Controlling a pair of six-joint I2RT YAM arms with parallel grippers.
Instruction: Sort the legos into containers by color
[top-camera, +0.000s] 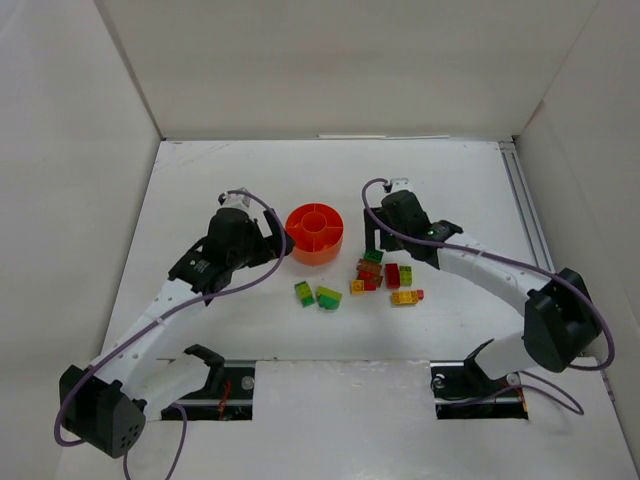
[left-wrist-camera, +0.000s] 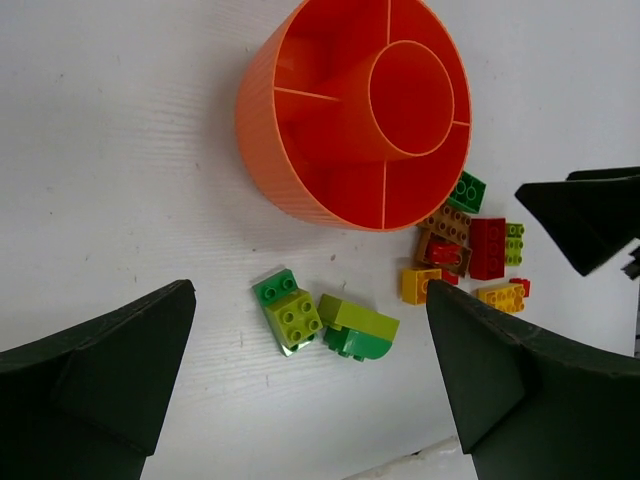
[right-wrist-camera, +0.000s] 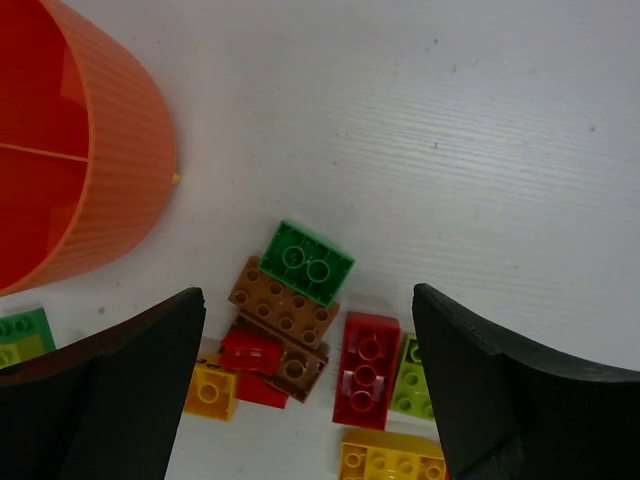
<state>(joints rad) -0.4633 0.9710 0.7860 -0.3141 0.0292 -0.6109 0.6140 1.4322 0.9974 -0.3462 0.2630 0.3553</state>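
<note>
The round orange dish (top-camera: 315, 233) stands mid-table, its central cup and ringed sections empty; it also shows in the left wrist view (left-wrist-camera: 300, 130) and the right wrist view (right-wrist-camera: 110, 190). A cluster of legos (top-camera: 385, 278) lies right of it: a green brick (right-wrist-camera: 306, 263) on a brown one (right-wrist-camera: 285, 310), a red brick (right-wrist-camera: 366, 369), yellow bricks (right-wrist-camera: 212, 390), a lime one (right-wrist-camera: 412, 385). Two green-lime legos (top-camera: 317, 295) lie in front of the dish, seen from the left wrist (left-wrist-camera: 290, 311). My left gripper (left-wrist-camera: 310, 370) is open above them. My right gripper (right-wrist-camera: 310, 380) is open above the cluster.
White walls enclose the table on the left, back and right. A metal rail (top-camera: 522, 200) runs along the right side. The right arm's fingers (left-wrist-camera: 585, 215) show at the right edge of the left wrist view.
</note>
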